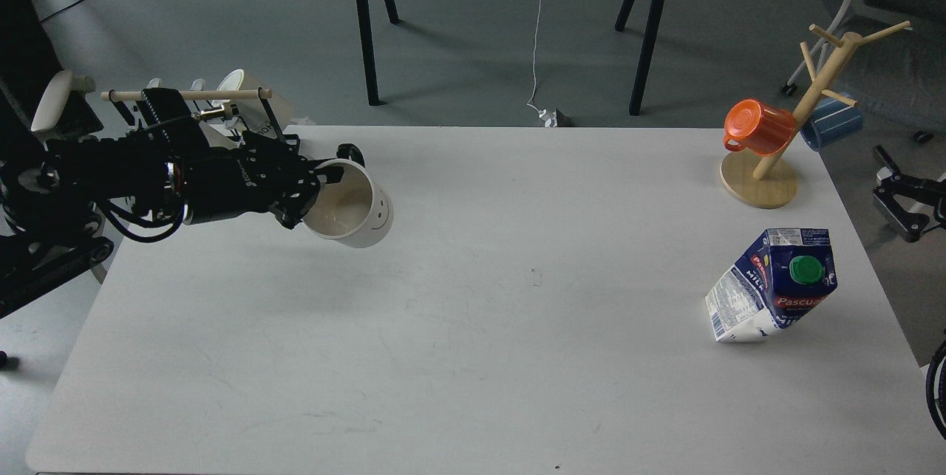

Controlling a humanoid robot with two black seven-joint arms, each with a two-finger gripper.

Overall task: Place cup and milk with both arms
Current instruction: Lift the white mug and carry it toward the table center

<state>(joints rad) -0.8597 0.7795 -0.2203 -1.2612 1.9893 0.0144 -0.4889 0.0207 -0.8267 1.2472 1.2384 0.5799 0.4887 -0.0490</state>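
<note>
The cup (355, 205), a white mug with a black handle and a small smiley face, hangs tilted in the air above the left part of the white table (473, 357). My left gripper (319, 185) is shut on its rim, on the side nearest the arm. The milk (776, 286), a blue and white carton with a green cap, stands on the right part of the table. My right gripper (896, 198) is open beyond the table's right edge, above and to the right of the carton and apart from it.
A wire rack with a wooden bar (185, 94) and cream mugs (240, 83) stands at the back left, partly hidden by my left arm. A wooden mug tree (761, 179) at the back right holds an orange cup (757, 126) and a blue cup (831, 120).
</note>
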